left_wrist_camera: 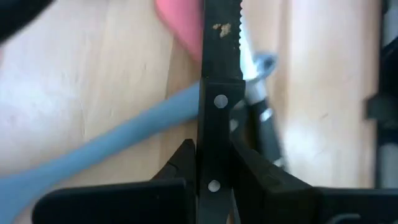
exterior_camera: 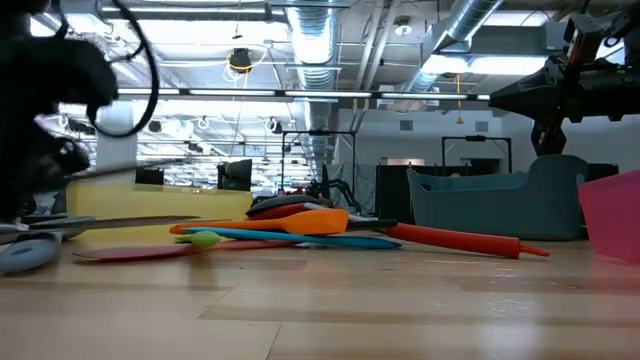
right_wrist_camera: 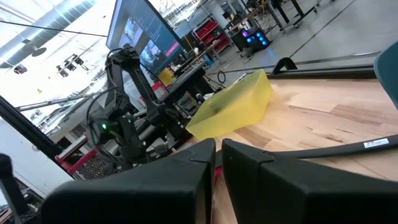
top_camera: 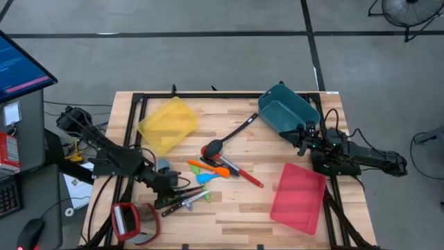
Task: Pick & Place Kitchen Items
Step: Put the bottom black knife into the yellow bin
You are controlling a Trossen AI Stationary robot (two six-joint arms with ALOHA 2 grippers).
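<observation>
Black-handled, riveted and serrated, the knife (left_wrist_camera: 214,93) is the piece you are working: its handle runs straight between the left gripper (left_wrist_camera: 211,163) fingers, which are pressed in against both flanks of it, so you have it pinched low on the handle with the blade pointing away from the wrist. It is held just above the near-left part of the wooden table (top_camera: 236,215), over the small heap of black-handled utensils just beside the red-framed grey flat object (top_camera: 127,221).

Watch the neighbours. A grey-blue spoon (left_wrist_camera: 93,155) passes under the knife right at the grip, and a second, shiny utensil (left_wrist_camera: 260,81) lies below it, not touching. If you dip down again, I judge either could drag along or flick loose. The hold is also near the handle's end, so the long blade may droop and swivel between the fingers; a slow rise would show that early.

Further out, the yellow bin (top_camera: 168,123) is the closest container, the teal bin (top_camera: 286,110) and red bin (top_camera: 300,196) well apart. Your right gripper (right_wrist_camera: 217,158) waits by the teal bin, fingers closed on nothing.
</observation>
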